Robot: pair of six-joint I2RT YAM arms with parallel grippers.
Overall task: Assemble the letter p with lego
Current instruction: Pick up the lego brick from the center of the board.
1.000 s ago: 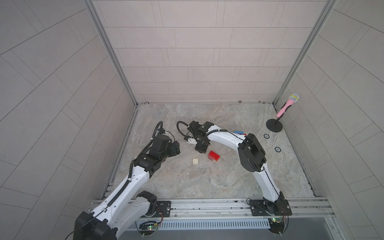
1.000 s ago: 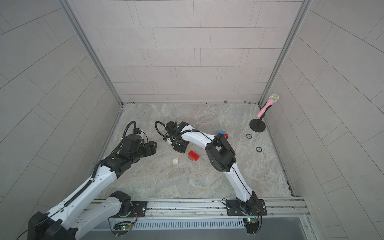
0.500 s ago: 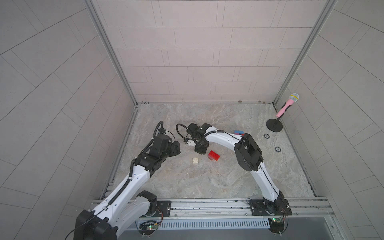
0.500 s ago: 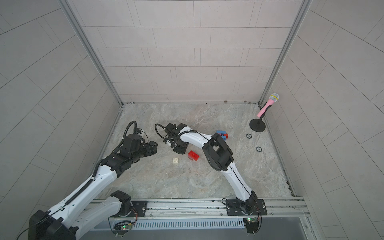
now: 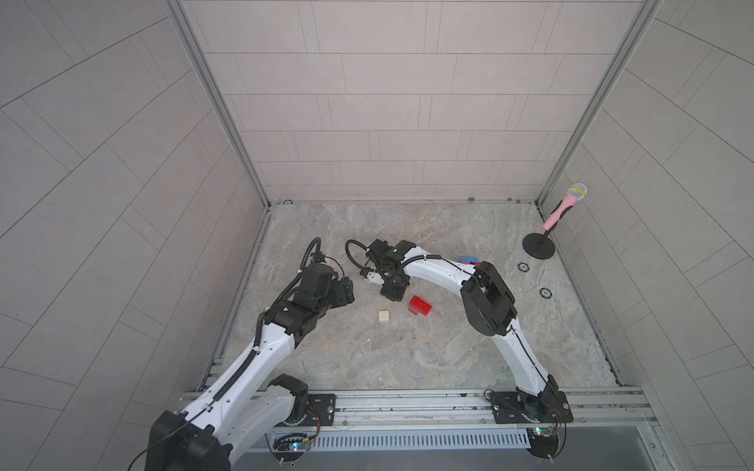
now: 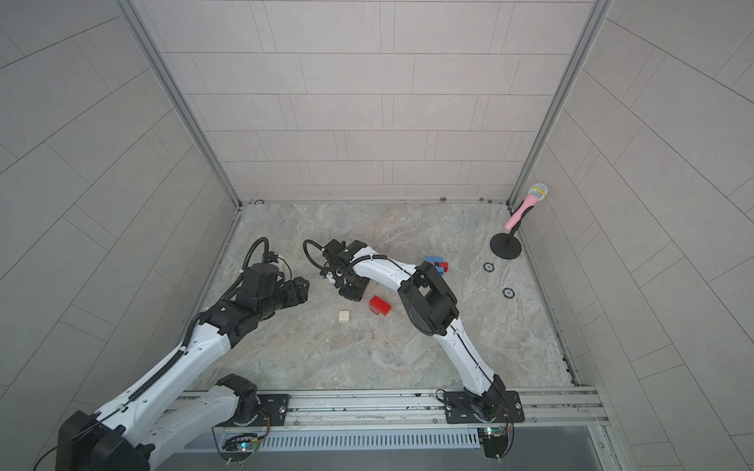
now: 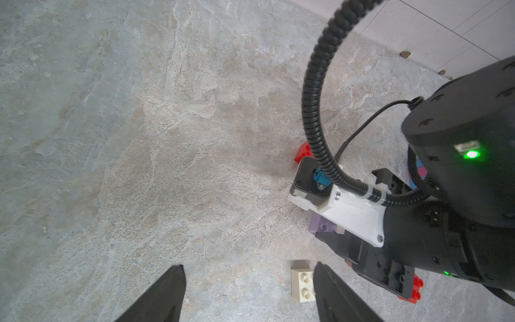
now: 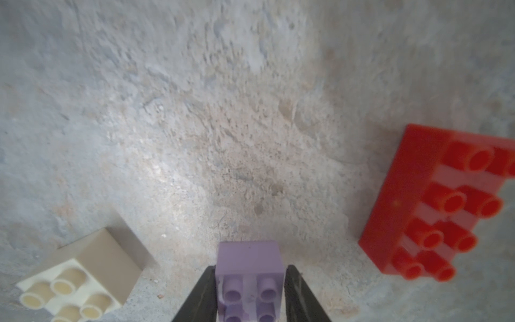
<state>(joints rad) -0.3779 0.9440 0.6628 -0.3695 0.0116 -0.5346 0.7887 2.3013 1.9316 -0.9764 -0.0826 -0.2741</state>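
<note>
Room for moving is widest along the front and back of the veined grey stone tabletop (image 5: pixel 408 359), where open stone runs from edge to edge. The lego sits in a loose cluster near the middle. The left gripper (image 5: pixel 347 290) hangs just left of the cluster, jaws spread wide with nothing between them. In the left wrist view the small cream square studded brick (image 7: pixel 302 284) lies just beside one of its dark fingers (image 7: pixel 334 295), which cuts off part of it. The right gripper (image 5: pixel 393 291) points down beside the red oblong eight-stud brick (image 5: pixel 420 306) and is clamped on a lilac square studded brick (image 8: pixel 249 267), its fingers (image 8: pixel 200 295) pressing two opposite sides. Seen from the right wrist, the cream brick lies off one side of the lilac brick and the red brick off the other, each with open stone between.

Both top views hide the lilac brick under the gripper, and I cannot tell whether it rests on the stone or is raised. A blue oblong brick (image 6: pixel 433 259) with a small red piece (image 6: pixel 443 267) against it lies further right, half behind the elbow of the right arm (image 6: pixel 383 267).

Pale tiled walls (image 5: pixel 387 102) close three sides, with metal posts (image 5: pixel 220 102) in the back corners. A pink toy microphone (image 5: pixel 565 204) leans on a black round stand (image 5: pixel 538 246) in the back right corner, with two small dark rings (image 5: pixel 522 267) near it on the stone. Both arm bases sit on a metal rail (image 5: pixel 408 403) along the front.
</note>
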